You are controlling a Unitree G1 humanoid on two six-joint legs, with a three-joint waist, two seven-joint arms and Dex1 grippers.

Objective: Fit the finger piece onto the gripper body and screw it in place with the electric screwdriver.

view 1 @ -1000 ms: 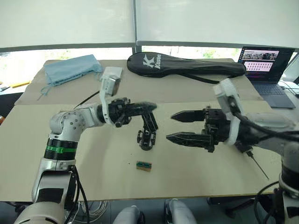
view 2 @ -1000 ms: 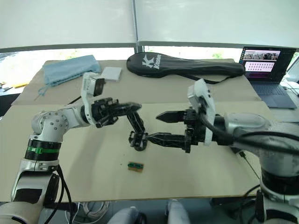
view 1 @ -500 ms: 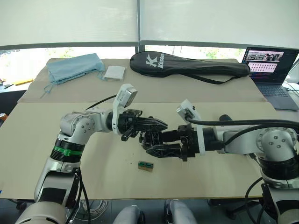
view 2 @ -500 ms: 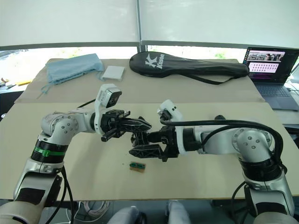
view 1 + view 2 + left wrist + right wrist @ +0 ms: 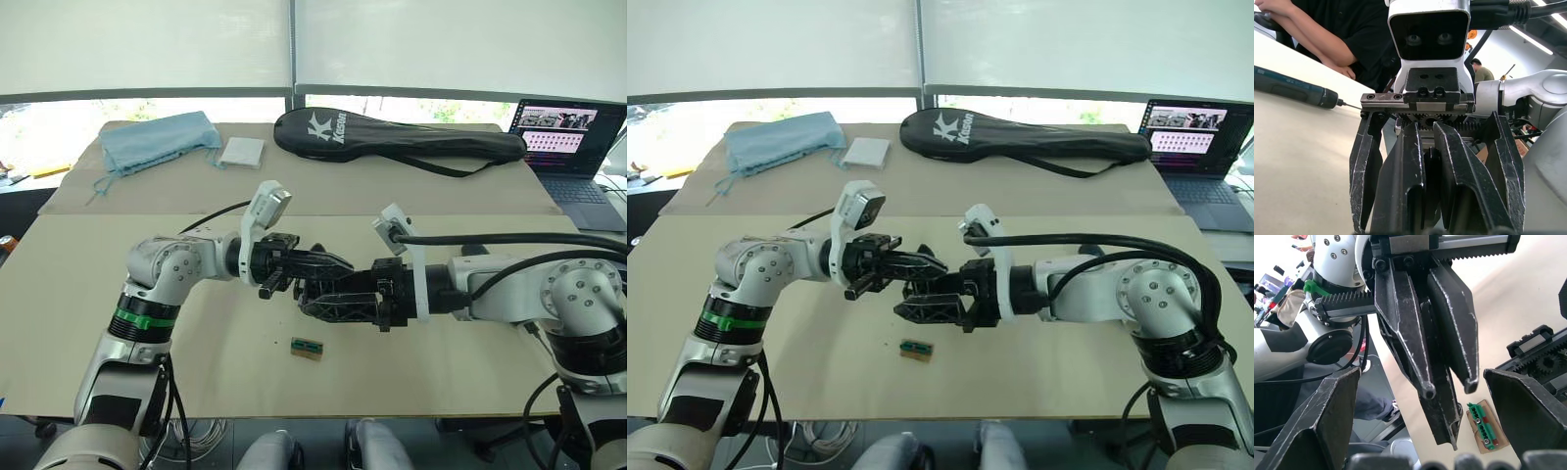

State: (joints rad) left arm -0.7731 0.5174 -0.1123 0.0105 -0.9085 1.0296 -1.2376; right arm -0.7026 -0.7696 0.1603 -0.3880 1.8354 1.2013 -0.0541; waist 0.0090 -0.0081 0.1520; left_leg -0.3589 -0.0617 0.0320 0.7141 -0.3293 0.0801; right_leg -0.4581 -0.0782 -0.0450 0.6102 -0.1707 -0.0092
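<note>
At the far edge of the table point(image 5: 59, 323) we read a large white "K" on the long black bag point(image 5: 392, 142); the smaller word beside it is too small for us to make out. The laptop point(image 5: 566, 132) screen shows rows of thumbnails.

Over mid-table the left gripper point(image 5: 343, 264) and right gripper point(image 5: 313, 299) overlap at the fingers. From the head views we cannot tell what lies between them. The left wrist view shows the left fingers point(image 5: 1405, 186) drawn narrow on the finger piece point(image 5: 1431, 181), a dark matt wedge, with the right fingers point(image 5: 1506, 166) spread wide outside them. That view also shows the screwdriver point(image 5: 1295, 90) lying on the table before a person's arm point(image 5: 1322, 41).

The right wrist view adds the green-and-tan block point(image 5: 1484, 426), flat under the scuffed fingers, and the toothed, blocky gripper body point(image 5: 1537, 350) beside it.
</note>
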